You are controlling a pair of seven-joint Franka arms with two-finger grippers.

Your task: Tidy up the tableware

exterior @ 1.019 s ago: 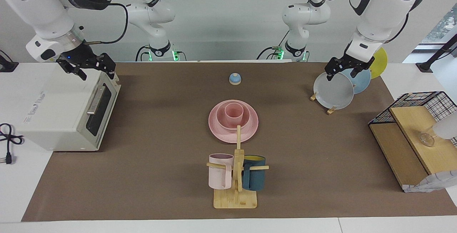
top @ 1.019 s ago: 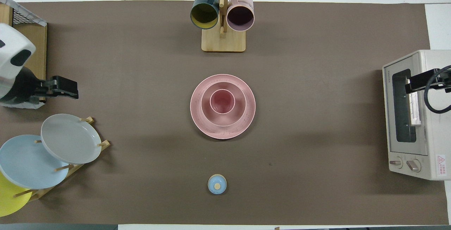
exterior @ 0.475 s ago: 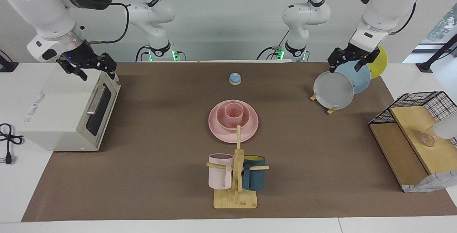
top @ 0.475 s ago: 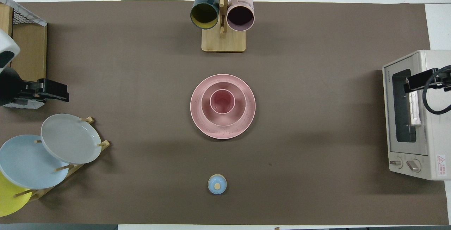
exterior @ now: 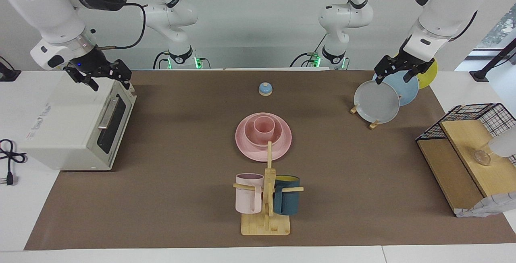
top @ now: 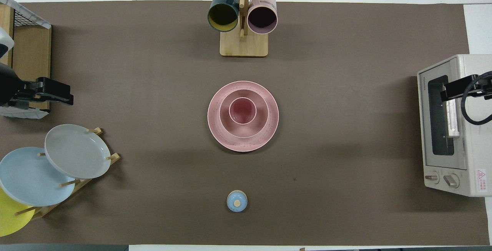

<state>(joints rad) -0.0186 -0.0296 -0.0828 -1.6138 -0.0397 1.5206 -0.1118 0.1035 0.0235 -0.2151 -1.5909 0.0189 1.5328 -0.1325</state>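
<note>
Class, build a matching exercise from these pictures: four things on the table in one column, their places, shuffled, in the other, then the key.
1. small matte pink tapered cup
2. rounded matte pink bowl
3. dark teal handled mug
4. round grey plate

A. hung on the wooden mug stand
B. on the wide flat pink plate
C. in the wooden plate rack
D. inside the bowl

Pairs: 1-D, 2-B, 3-A, 4-C

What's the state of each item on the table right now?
Matte pink flat plate: on the mat, bottom of stack.
Pink rounded bowl: nested on plate.
Small pink tapered cup: upright in bowl.
Pale pink mug, dark teal mug: hung on wooden tree.
White toaster oven: door shut.
</note>
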